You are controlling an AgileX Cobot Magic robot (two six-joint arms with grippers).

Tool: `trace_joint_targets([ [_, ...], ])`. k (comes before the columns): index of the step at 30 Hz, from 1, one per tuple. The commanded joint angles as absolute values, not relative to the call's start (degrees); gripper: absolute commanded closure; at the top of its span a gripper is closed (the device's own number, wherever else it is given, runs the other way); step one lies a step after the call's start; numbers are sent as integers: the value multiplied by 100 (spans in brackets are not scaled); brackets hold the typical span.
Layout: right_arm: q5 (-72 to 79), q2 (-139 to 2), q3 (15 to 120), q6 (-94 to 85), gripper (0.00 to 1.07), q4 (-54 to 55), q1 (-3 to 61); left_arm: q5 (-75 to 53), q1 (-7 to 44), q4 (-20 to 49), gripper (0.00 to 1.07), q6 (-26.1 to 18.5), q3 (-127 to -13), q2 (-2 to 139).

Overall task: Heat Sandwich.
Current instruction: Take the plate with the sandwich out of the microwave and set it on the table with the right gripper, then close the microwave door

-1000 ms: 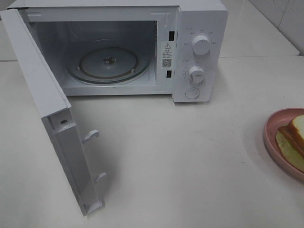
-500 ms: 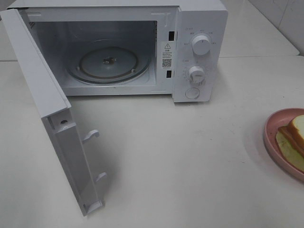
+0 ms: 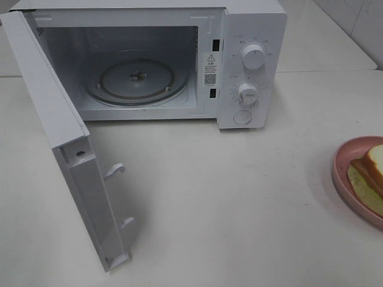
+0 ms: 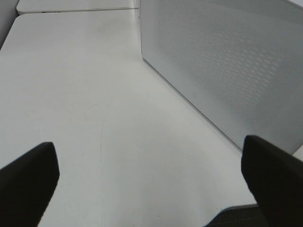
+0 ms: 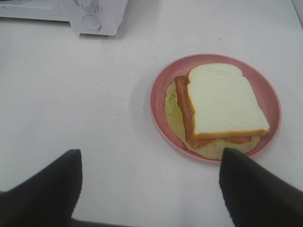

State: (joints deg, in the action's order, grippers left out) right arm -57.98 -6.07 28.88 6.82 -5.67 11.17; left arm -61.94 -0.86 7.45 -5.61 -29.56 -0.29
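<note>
Both grippers, left [image 4: 151, 189] and right [image 5: 149, 189], stand with jaws spread wide and hold nothing. Your microwave [image 3: 179, 60] already has its door [image 3: 66, 143] swung fully out, and its turntable [image 3: 137, 78] is bare. Your sandwich [image 5: 218, 106] sits on the plate [image 5: 163, 90] on the table, well apart from the microwave. Loading, closing and setting the dials [image 3: 254, 57] remain.

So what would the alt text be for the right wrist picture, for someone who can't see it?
A sandwich of white bread with a brown filling and a yellow-green layer lies on a round pink plate on a white table. The open right end effector frames the foreground with two dark fingers, holding nothing. The corner of a white microwave shows beyond.
</note>
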Motion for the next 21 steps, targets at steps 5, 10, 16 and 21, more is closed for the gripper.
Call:
trace_joint_targets([
  [5, -5712, -23, 2865, 642, 31, -533, 653, -6136, -103, 785, 6, -521, -2951, -74],
  [10, -5707, 178, 2853, 435, 31, -395, 453, -6136, -103, 785, 6, -527, -2951, -80],
  [16, -5701, 178, 2853, 413, 31, -378, 464, -6136, -103, 785, 6, -527, -2951, -80],
  [21, -5701, 178, 2853, 430, 31, -384, 464, -6136, -103, 785, 6, -527, -2951, -80],
])
